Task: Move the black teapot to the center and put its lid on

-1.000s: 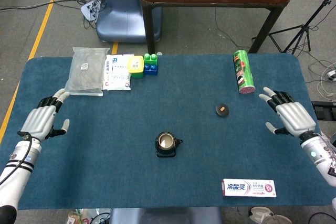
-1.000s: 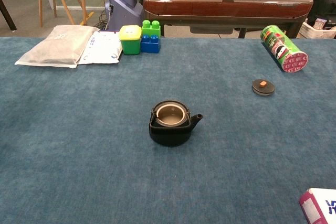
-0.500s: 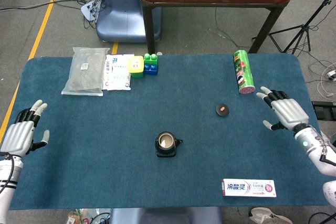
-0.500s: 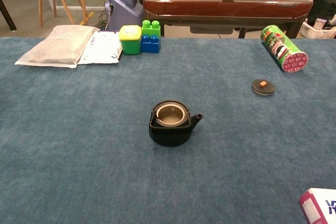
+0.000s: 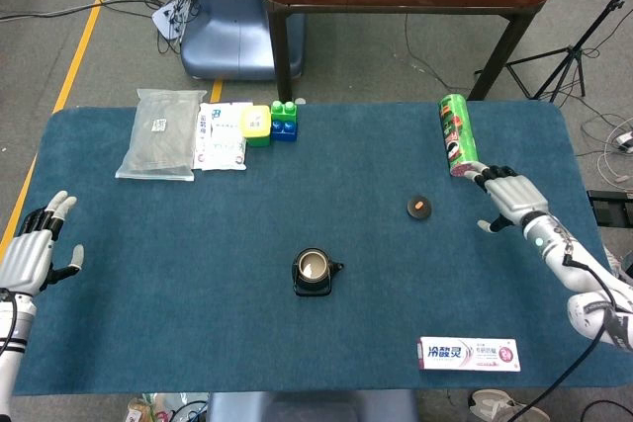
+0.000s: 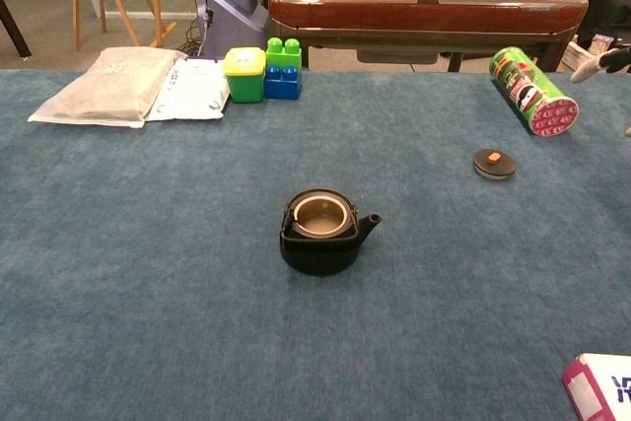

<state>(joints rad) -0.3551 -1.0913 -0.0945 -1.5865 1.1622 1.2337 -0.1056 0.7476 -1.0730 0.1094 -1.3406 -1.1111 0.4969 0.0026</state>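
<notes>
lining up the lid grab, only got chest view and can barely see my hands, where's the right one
observer: right hand hovers over the table, right of the lid and by the near end of the can, fingers spread, holding nothing
operator: and the left
observer: left hand is at the table's far left edge, fingers apart, empty, far from the teapot

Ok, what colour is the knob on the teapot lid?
Orange, on the black lid; clearest in the chest view.
</notes>
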